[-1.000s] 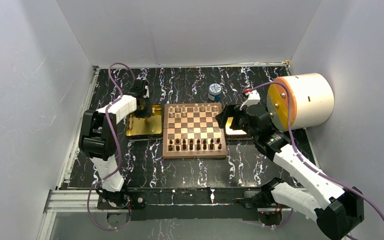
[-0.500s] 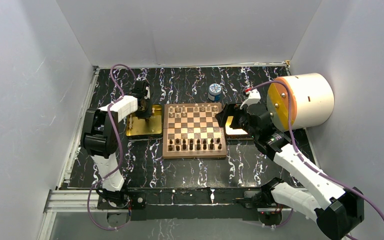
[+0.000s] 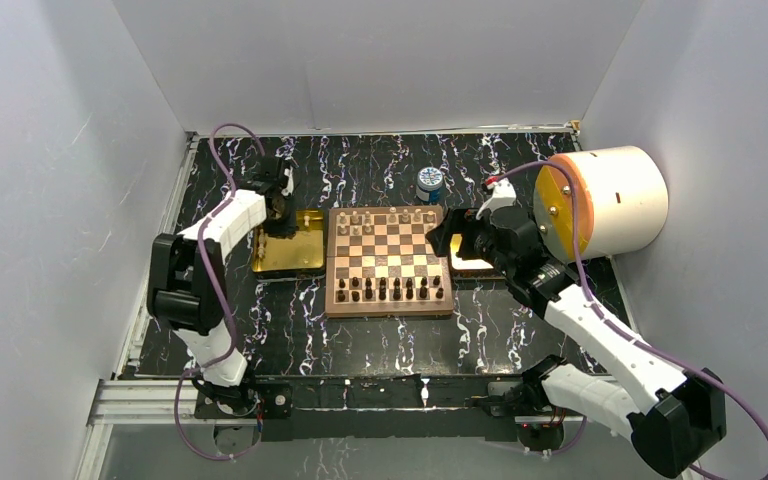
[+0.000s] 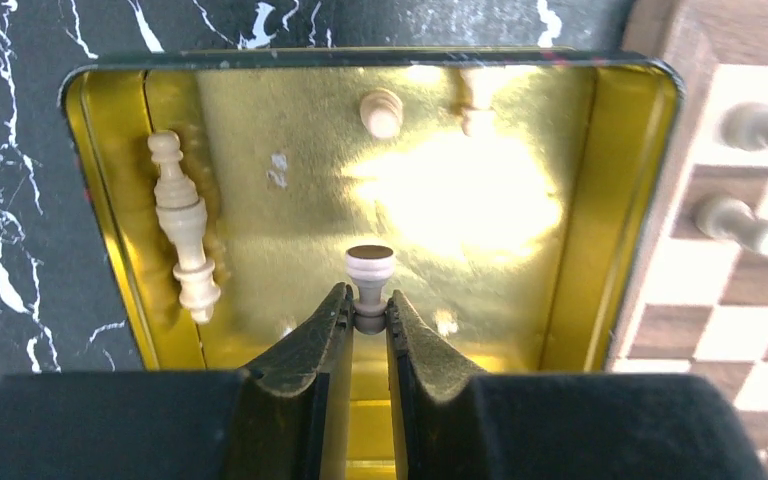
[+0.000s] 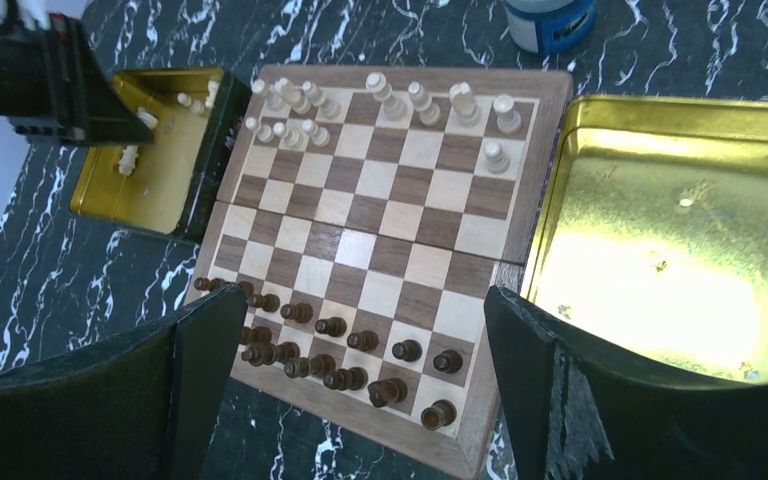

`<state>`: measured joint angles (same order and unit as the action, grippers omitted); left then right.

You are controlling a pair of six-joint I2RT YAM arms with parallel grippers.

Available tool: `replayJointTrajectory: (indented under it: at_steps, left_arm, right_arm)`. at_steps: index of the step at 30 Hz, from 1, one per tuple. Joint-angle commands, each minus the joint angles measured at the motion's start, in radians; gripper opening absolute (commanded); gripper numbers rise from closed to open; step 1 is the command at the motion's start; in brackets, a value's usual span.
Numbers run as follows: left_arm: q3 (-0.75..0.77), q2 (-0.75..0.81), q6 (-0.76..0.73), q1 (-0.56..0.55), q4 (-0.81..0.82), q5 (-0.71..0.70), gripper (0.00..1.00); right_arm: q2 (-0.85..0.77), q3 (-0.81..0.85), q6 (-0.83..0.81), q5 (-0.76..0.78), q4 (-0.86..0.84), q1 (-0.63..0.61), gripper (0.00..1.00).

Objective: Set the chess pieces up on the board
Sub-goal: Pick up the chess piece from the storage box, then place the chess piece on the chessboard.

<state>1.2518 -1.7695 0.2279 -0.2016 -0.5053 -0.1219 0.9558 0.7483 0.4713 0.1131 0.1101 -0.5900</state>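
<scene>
The board (image 3: 388, 262) lies between left tray (image 3: 290, 258) and right tray (image 5: 660, 260); jar (image 3: 428, 184) behind it; chess pieces (image 4: 182, 225) in left tray.

I'm seeing black marbled table (image 3: 380, 340) carrying board (image 3: 388, 255) at ctr, L gold tray (image 3: 295, 258) & R gold tray (image 5: 660, 250) lying just beside it, blue-white jar (image 3: 428, 184) standing just behind, white drum (image 3: 615, 200) sitting far R.

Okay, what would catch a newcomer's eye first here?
The chessboard in the middle, dark pieces lined along its near edge, cream ones only partly set at the far edge. Left of it, the left gripper pinches a cream piece in a shiny gold tray. A big white drum sits far right.
</scene>
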Motion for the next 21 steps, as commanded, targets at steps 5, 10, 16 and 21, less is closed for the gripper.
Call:
replayJointTrajectory:
  at_steps: [5, 10, 16, 21]
  left_arm:
    - [0.035, 0.147, 0.001, 0.004, -0.14, 0.137, 0.06]
    - [0.035, 0.212, 0.035, 0.0, -0.148, 0.31, 0.06]
    - [0.006, 0.274, 0.072, -0.02, -0.144, 0.482, 0.06]
    - [-0.018, 0.333, 0.102, -0.08, -0.142, 0.555, 0.07]
  right_arm:
    - [0.074, 0.105, 0.05, -0.046, 0.068, 0.0, 0.99]
    - [0.095, 0.079, 0.009, -0.21, -0.01, 0.0, 0.98]
    - [0.118, 0.046, -0.12, -0.435, -0.223, -0.001, 0.83]
    - [0.162, 0.03, -0.26, -0.593, -0.339, -0.002, 0.79]
